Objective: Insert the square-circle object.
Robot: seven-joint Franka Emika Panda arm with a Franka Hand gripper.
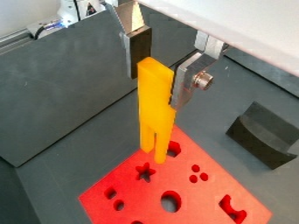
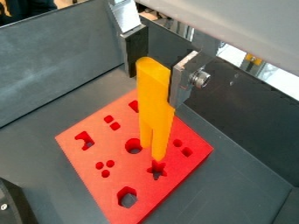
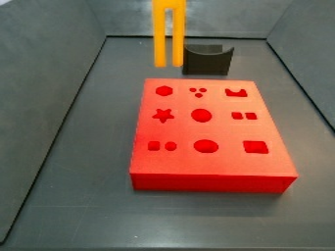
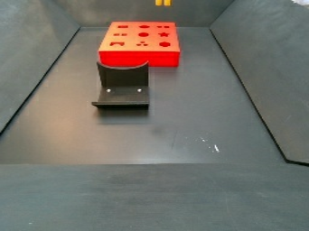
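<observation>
Gripper [image 1: 158,59]: visible in both wrist views [image 2: 156,55], above the red board; out of frame in both side views.
Jaws: clamped on the upper end of the square-circle object [image 1: 155,101], one silver plate on each narrow edge.
Square-circle object: orange bar hanging upright from the jaws, prongs downward, over the red board [image 2: 117,162]; the prongs do not touch it.
Side view: bar at top centre of frame [image 3: 164,31], prong tips clear of the surface [image 3: 78,147], high above the board [image 3: 210,137].
Fixture [image 3: 207,59]: just right of the bar, on the surface.
</observation>
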